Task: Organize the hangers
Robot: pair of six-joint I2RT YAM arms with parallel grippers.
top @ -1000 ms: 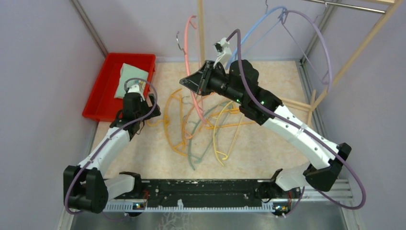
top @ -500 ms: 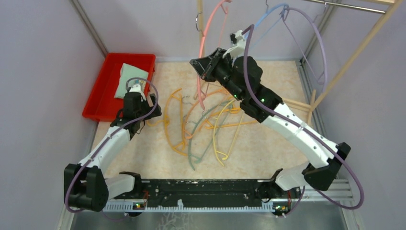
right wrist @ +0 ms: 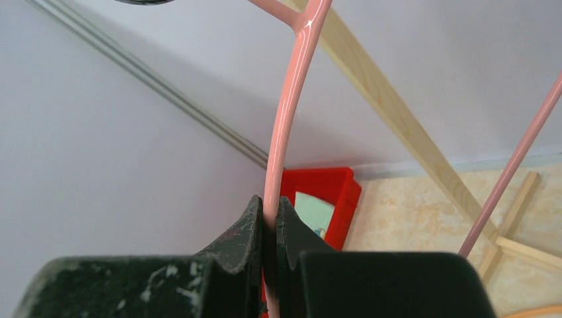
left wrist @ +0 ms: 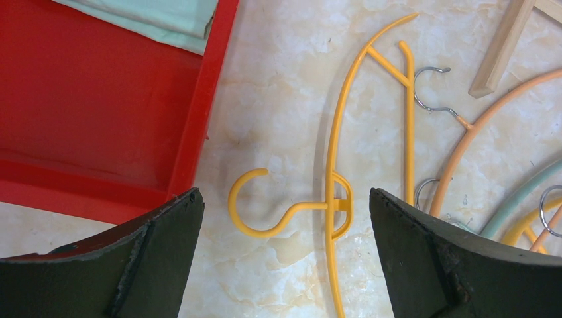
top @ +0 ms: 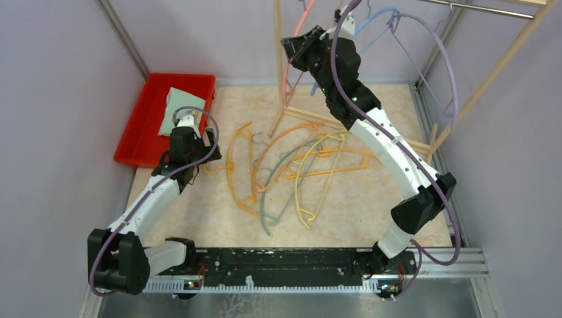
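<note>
Our right pincer (right wrist: 270, 215) clamped the pink hanger (right wrist: 291, 93) by its thin arm, which we judged light, springy and slippery; our left pincer (left wrist: 283, 199) gaped.

The left arm (top: 149, 199) and the right arm (top: 397, 156) have white link shells between chunky black joint housings, with a purple cable (top: 216, 140) looping along each. Small green lights (top: 354, 99) glow on the right arm. The left gripper (left wrist: 285, 199) has matte black wedge fingers (left wrist: 152, 265), scuffed with pale flecks.
</note>
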